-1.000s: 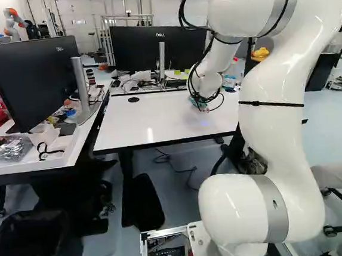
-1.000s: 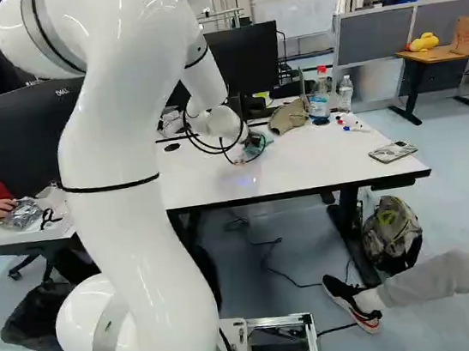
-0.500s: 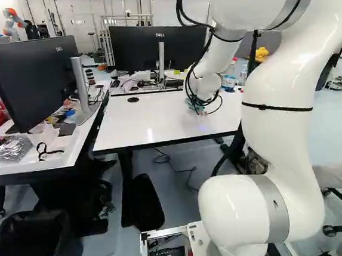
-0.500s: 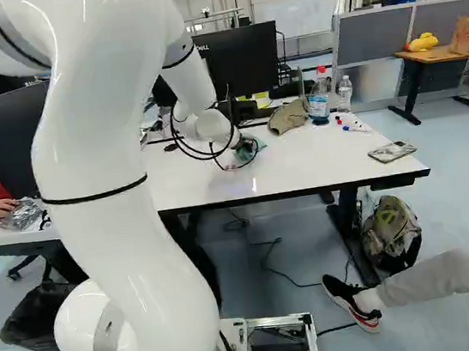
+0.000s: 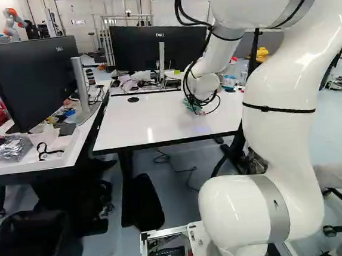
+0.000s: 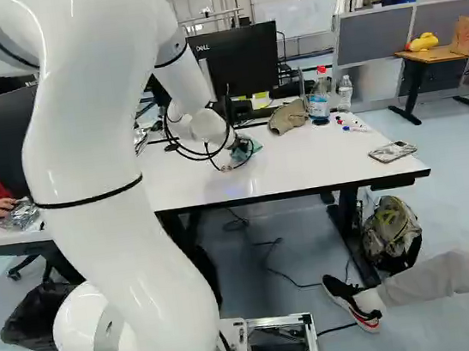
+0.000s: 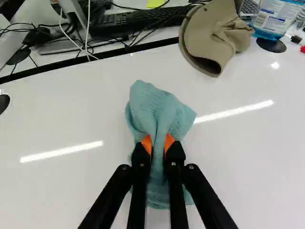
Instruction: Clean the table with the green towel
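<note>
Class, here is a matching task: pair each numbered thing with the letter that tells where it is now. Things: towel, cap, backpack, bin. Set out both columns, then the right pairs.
Things
1. towel
2. cap
3. backpack
4. bin

Places
A. by a leg of the white table
B. at the lower left of the left base view
C. on the white table, beside a bottle
D. held in the gripper

Pairs: 1-D, 2-C, 3-A, 4-B

I classified the site as a robotics lab with office furnishings. My cameras showed another robot, monitors, a keyboard, a white table and grey partitions.
</note>
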`<state>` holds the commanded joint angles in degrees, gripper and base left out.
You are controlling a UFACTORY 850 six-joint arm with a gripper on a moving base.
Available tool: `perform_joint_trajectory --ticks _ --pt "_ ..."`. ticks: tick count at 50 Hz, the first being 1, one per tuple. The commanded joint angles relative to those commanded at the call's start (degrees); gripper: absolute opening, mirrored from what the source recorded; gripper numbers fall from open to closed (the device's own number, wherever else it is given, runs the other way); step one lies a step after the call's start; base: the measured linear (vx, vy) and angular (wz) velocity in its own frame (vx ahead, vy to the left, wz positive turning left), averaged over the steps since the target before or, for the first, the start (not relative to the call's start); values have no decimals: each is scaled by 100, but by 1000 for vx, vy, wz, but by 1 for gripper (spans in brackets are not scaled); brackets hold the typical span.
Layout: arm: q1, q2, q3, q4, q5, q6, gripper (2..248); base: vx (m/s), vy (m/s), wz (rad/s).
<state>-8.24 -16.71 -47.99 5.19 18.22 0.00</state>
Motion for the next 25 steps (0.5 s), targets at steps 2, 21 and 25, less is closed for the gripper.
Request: perform_joint_trajectory --ticks 2,21,25 --pt "0 26 6 0 0 0 48 0 0 0" --pt "-38 320 69 0 0 0 48 0 0 0" --pt "-92 372 100 0 0 0 48 0 0 0"
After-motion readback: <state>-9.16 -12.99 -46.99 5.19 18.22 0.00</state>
